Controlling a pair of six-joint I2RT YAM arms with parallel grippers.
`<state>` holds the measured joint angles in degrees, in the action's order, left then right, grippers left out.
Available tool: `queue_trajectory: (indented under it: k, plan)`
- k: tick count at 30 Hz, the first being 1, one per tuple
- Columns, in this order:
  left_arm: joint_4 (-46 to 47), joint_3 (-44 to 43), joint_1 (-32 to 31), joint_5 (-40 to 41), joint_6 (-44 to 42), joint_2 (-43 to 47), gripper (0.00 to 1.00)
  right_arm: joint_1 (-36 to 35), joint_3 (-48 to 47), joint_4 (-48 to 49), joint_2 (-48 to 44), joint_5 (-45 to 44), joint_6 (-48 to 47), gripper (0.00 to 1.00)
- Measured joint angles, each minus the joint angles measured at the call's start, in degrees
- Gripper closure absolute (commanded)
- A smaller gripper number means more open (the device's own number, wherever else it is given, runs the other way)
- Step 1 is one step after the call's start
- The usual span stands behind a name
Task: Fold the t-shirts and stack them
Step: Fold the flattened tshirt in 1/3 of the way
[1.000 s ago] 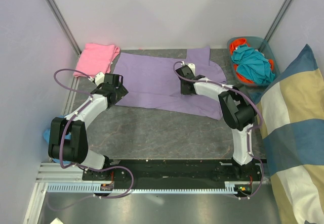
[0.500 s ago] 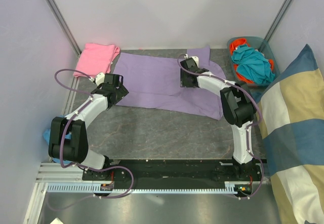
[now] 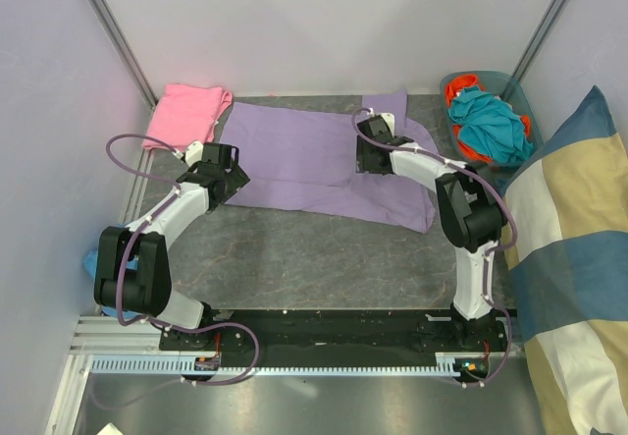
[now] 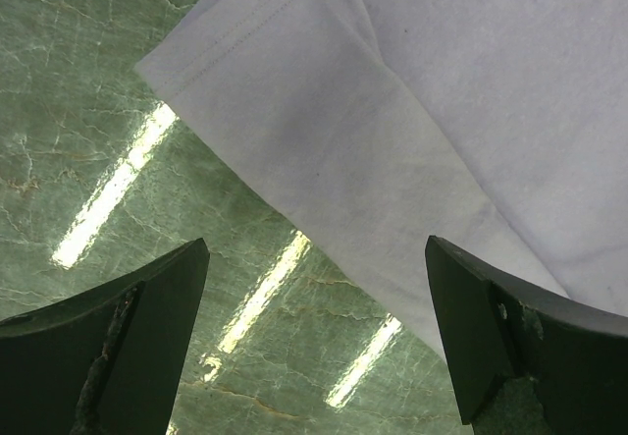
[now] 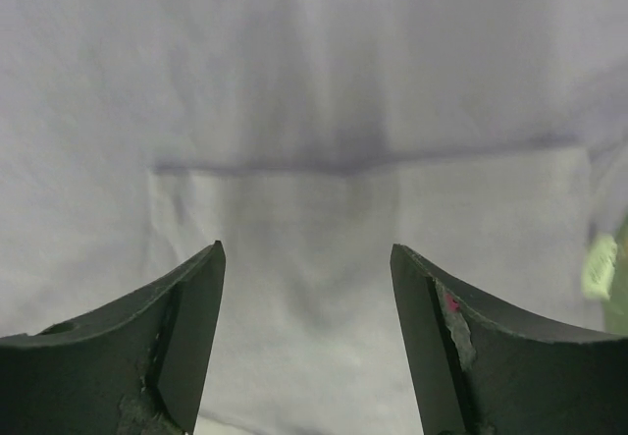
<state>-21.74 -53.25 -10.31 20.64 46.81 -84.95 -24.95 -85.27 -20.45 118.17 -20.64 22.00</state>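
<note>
The light purple, soft cloth t-shirt (image 3: 294,155) lies spread flat on the grey marbled bench (image 3: 294,248), and the folded pink cloth t-shirt (image 3: 186,111) sits just off its far-left corner. The left gripper (image 4: 316,248) hangs over the purple shirt's near-left edge, jaws wide apart and empty. The right gripper (image 5: 306,250) hangs over its far-right part, jaws likewise spread with nothing between them.

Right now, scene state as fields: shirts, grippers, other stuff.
purple shirt: spread out, centre
pink shirt: compact pile, far-left corner, beside the purple one
left gripper: open, over purple shirt's left edge, holding nothing
right gripper: open, over purple shirt's right half, holding nothing
other: basket of clothes far right; cushion on right
</note>
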Motion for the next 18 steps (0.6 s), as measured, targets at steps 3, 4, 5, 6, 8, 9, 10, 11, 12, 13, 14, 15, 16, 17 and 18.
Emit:
queue_trajectory:
  k: [3, 4, 5, 6, 8, 9, 10, 11, 12, 13, 14, 15, 16, 17, 18]
  plan:
    - [0.0, 0.0, 0.0, -0.2, 0.0, -0.3, 0.00, 0.1, 6.8, 0.1, -5.7, 0.0, 1.7, 0.22]
    - [0.0, 0.0, 0.0, -0.3, 0.0, -0.3, 0.00, 0.1, 8.7, -0.1, -7.5, 0.0, 2.2, 0.22]
    - [0.0, 0.1, 0.0, -0.3, 0.0, -0.3, 0.00, 0.1, 11.4, 0.2, -9.8, 0.1, 2.8, 0.22]
    - [0.0, 0.2, -0.1, -0.3, 0.0, -0.3, 0.00, 0.1, 14.4, 0.0, -12.5, 0.3, 3.8, 0.22]
    - [0.0, 0.5, -0.1, -0.3, 0.0, -0.3, 0.00, 0.1, 18.6, 0.0, -16.6, 0.4, 5.0, 0.22]
    - [0.0, 0.8, -0.1, -0.3, 0.1, -0.3, 0.00, 0.1, 20.7, -0.2, -18.7, 0.5, 5.7, 0.21]
    - [0.0, 1.1, -0.2, -0.4, 0.1, -0.3, 0.00, 0.1, 22.7, -0.4, -20.8, 0.6, 6.2, 0.21]
    - [0.0, 1.3, -0.4, -0.4, 0.1, -0.3, 0.00, 0.1, 24.4, -0.7, -22.7, 0.7, 6.8, 0.21]
    - [0.0, 1.5, -0.5, -0.4, 0.2, -0.3, 0.00, 0.1, 25.9, -1.2, -24.6, 0.8, 7.3, 0.21]
    - [0.0, 1.7, -0.7, -0.4, 0.3, -0.3, 0.00, 0.1, 27.3, -1.4, -26.4, 0.8, 8.0, 0.21]
    - [0.0, 1.8, -0.7, -0.5, 0.3, -0.3, 0.00, 0.1, 28.6, -1.6, -28.2, 0.9, 8.6, 0.21]
    - [0.0, 1.9, -0.8, -0.5, 0.4, -0.3, 0.00, 0.0, 29.5, -1.8, -29.5, 0.8, 9.1, 0.21]
    - [0.0, 1.9, -0.8, -0.5, 0.5, -0.3, 0.00, 0.0, 30.7, -2.0, -30.9, 0.7, 9.9, 0.21]
    - [0.0, 1.9, -0.8, -0.5, 0.5, -0.3, 0.00, 0.1, 31.8, -2.3, -32.3, 0.5, 10.7, 0.21]
    - [0.0, 1.9, -0.8, -0.5, 0.5, -0.3, 0.00, 0.1, 32.9, -2.8, -33.5, 0.1, 11.5, 0.21]
